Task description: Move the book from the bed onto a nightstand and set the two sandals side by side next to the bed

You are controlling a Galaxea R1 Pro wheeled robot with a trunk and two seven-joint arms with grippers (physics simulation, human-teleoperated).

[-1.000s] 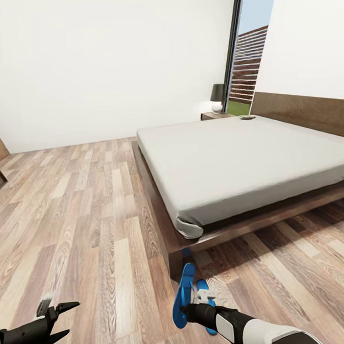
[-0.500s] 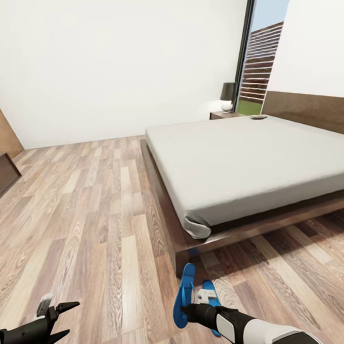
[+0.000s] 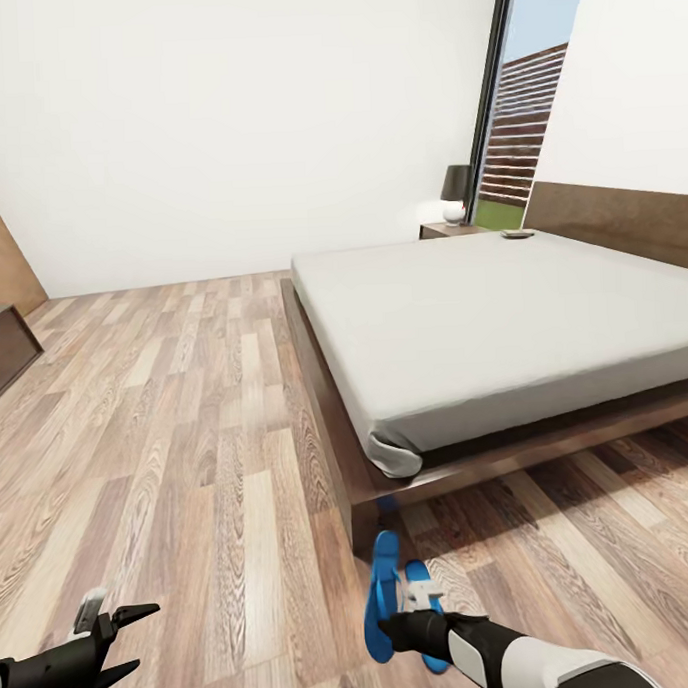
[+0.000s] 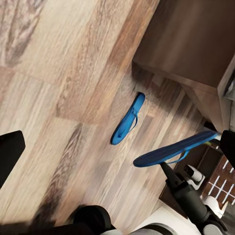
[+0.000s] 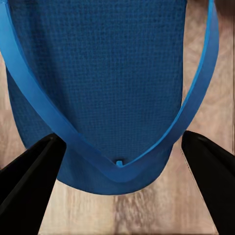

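Beside the bed (image 3: 503, 327) corner, right end effector (image 3: 396, 622) pinching a blue sandal (image 3: 380, 593), left end effector (image 3: 132, 639) spread, no readable writing.

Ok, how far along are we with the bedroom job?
Nothing finished yet. In hand: the right gripper holds one sandal off the floor, beside the other sandal lying by the bed corner. Remaining: set it down alongside, then move the small dark object, likely the book, from the bed to the nightstand.
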